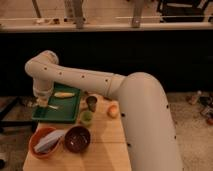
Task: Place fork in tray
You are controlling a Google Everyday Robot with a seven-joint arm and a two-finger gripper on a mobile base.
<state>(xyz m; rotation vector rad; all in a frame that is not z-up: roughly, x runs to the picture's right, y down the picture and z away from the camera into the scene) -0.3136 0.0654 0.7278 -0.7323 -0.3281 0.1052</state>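
The green tray (70,111) sits at the table's back left. My gripper (41,101) hangs from the bent wrist over the tray's left end, well above its floor. A thin pale sliver that looks like the fork (53,106) lies just right of the gripper; I cannot tell whether it is still held. A yellow oblong item (64,94) lies in the tray's far part.
An orange bowl (36,137) with a pale utensil and a dark bowl (77,139) stand in front of the tray. A green cup (86,117), a dark cup (92,103) and an orange fruit (113,111) stand to its right. My arm covers the table's right side.
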